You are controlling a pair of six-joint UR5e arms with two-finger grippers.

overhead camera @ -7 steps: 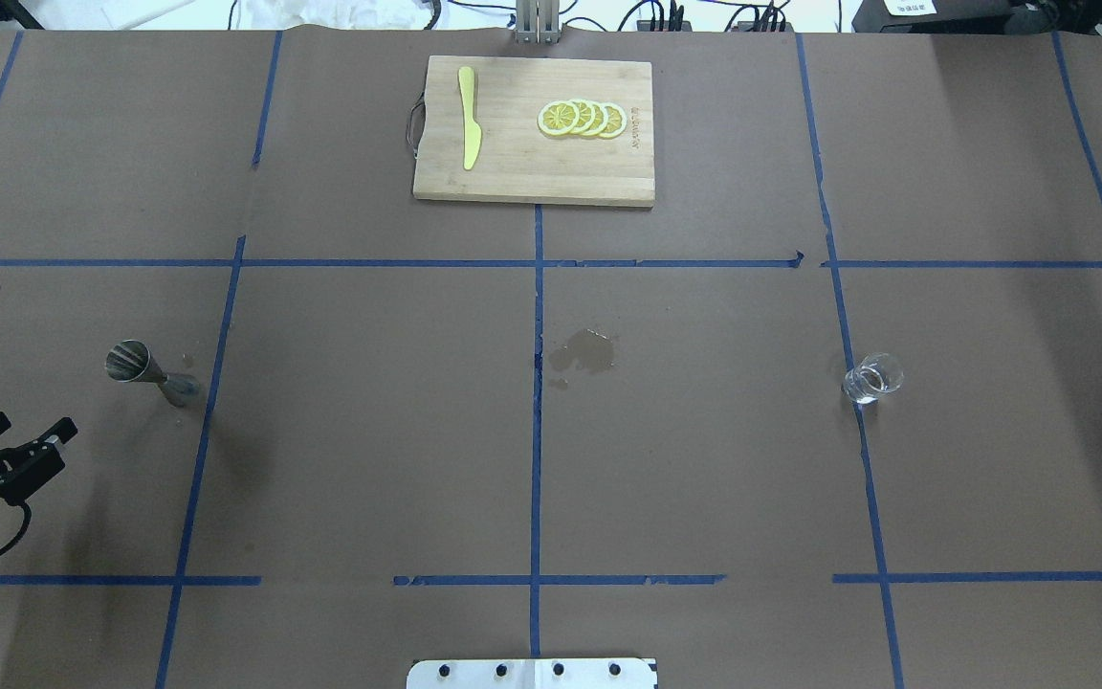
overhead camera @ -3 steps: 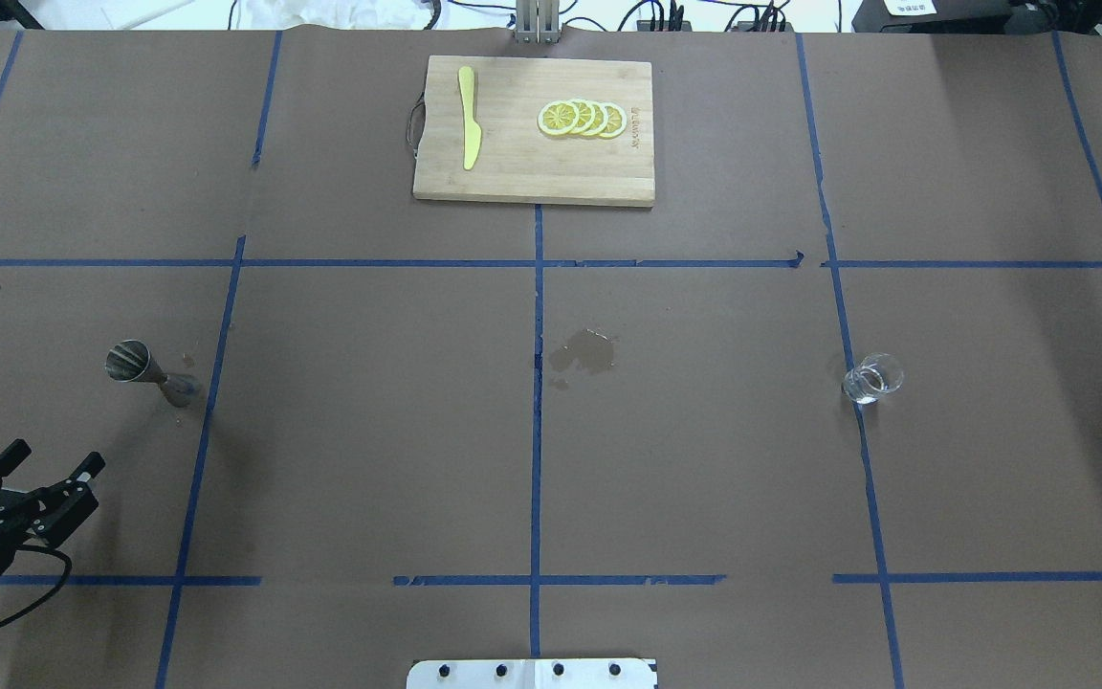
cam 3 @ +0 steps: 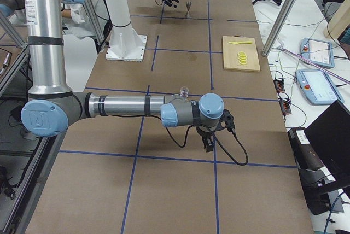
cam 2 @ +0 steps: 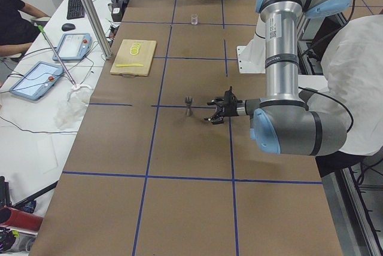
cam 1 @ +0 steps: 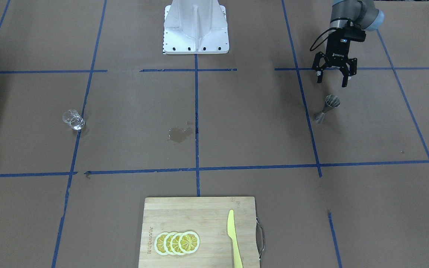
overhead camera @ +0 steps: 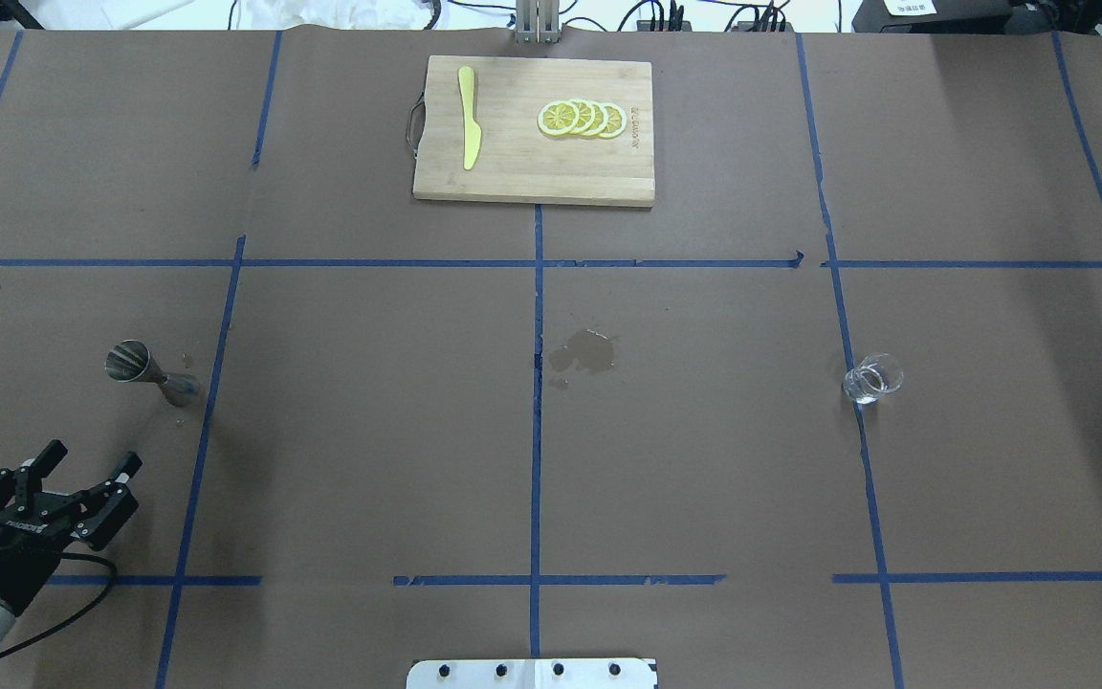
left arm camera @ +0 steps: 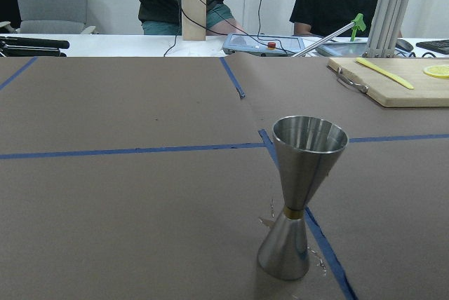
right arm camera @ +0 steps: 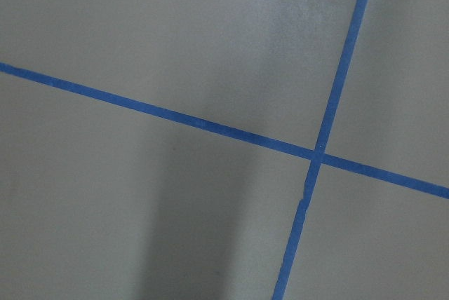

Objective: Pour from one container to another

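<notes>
Fingers of my left gripper [overhead camera: 92, 456] are spread wide and hold nothing. The gripper hangs over the desk near its left end, between the near edge and the small grey steel hourglass jigger [overhead camera: 151, 373], apart from it. That jigger stands upright, straight ahead of my left wrist camera. The short clear glass cup [overhead camera: 872, 378] stands upright well apart, toward the desk's right end. My right gripper [cam 3: 209, 142] points down over the right end; its fingers are spread wide. A wooden cutting board [overhead camera: 513, 172] with a yellow knife [overhead camera: 468, 120] and lemon slices [overhead camera: 582, 119] lies at the far edge.
</notes>
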